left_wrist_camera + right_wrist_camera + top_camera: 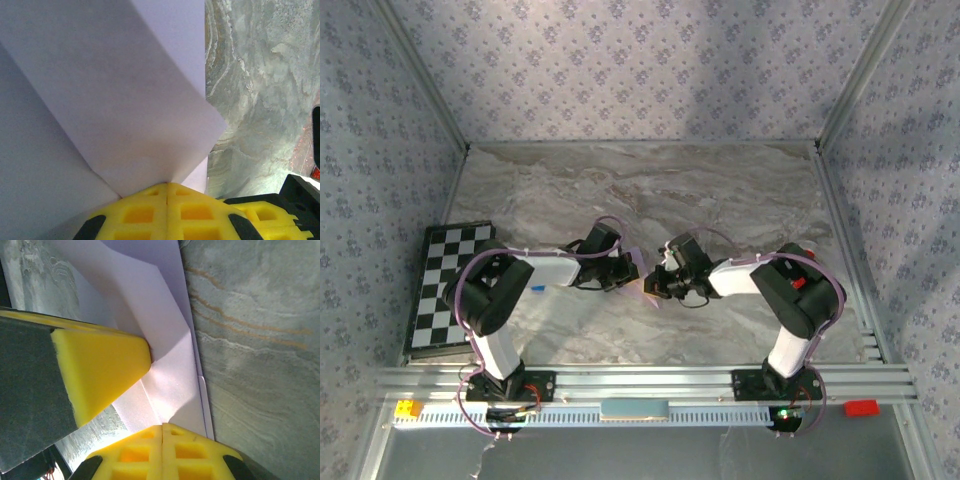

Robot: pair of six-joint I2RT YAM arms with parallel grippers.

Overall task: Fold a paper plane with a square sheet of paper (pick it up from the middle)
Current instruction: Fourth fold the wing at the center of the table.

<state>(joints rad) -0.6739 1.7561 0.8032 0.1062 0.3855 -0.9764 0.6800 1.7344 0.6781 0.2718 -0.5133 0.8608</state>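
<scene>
- Top view — my two arms reach in over the marble table [720,190] and meet near its front middle. The left gripper [632,272] and right gripper [656,283] are tip to tip, very close together. What sits between the tips is too small to read here.
- Same view: a chequered board [430,270] lies at the table's left edge, with my left elbow over part of it. A tiny blue bit [537,290] lies just beside my left forearm. A yellow block [408,408] and a red piece [860,407] sit on the front rail, well apart.
- Left wrist view — my yellow fingers [140,215] are pressed together with no gap along the seam. The sheet of paper [115,100] runs right down into that seam, so I have it pinched. It is pale lilac and already creased: one flap lies over another, and the folds converge at my fingertips. It lies on the marble, which shows to the right. A yellow-and-black fingertip of the other gripper is at the lower right, just beside mine.
- Right wrist view — my fingers [135,455] are closed tight here too, and the paper's lower edge goes into the seam, so it is clamped. The paper stretches from my tips with several fold lines. One finger of the left gripper comes in from the left, its yellow tip touching the paper just above my grip.
</scene>
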